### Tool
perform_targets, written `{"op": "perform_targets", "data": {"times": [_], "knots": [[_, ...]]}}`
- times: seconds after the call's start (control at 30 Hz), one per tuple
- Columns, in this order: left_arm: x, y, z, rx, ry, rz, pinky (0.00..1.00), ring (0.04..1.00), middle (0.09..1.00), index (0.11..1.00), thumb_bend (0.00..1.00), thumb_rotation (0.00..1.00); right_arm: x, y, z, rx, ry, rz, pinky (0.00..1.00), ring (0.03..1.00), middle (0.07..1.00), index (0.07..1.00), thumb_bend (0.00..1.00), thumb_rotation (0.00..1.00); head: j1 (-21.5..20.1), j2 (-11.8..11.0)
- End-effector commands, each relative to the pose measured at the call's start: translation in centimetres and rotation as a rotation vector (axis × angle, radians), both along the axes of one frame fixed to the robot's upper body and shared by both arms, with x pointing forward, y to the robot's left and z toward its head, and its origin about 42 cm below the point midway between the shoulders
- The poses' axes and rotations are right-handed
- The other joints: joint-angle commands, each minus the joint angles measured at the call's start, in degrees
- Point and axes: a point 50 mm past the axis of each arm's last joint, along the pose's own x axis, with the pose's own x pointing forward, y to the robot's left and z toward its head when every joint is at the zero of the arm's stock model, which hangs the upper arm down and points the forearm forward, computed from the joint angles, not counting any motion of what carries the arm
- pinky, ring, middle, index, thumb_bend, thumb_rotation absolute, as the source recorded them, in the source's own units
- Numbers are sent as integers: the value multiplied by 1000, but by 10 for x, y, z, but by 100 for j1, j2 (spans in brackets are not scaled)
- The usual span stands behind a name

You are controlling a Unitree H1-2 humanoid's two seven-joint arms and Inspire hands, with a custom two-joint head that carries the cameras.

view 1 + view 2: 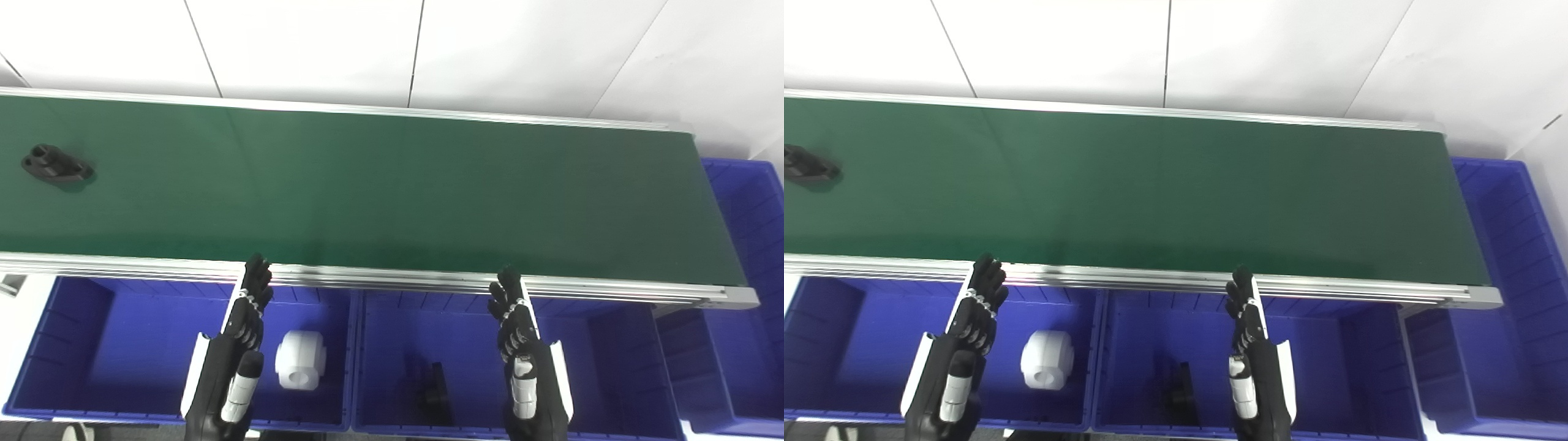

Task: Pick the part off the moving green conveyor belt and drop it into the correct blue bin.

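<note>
We hold left robot hand [248, 318] and right robot hand [514, 324] open, empty, above blue bins [92, 343], waiting; black part [56, 165] rides green belt [392, 190] far left.

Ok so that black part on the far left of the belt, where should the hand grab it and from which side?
Probably from above, with the left hand, which is nearer. The black part lies flat on the green belt, long axis running roughly left to right. Pinching across its narrow middle, between the raised boss at its left end and the flat lug at its right, looks best. Finer detail is too small to tell.
</note>
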Motion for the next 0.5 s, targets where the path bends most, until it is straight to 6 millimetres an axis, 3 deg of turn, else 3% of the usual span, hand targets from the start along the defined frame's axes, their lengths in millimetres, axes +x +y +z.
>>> {"op": "perform_targets", "data": {"times": [0.0,0.47], "knots": [[0,1,7,0,-55,3,1000,1000,1000,1000,786,922,2,2,8,4,-41,1,980,975,988,990,943,1000,13,-5],[1,3,6,5,-55,2,1000,1000,1000,1000,781,933,3,4,7,-3,-43,1,978,975,989,992,929,1000,-11,-16]]}}
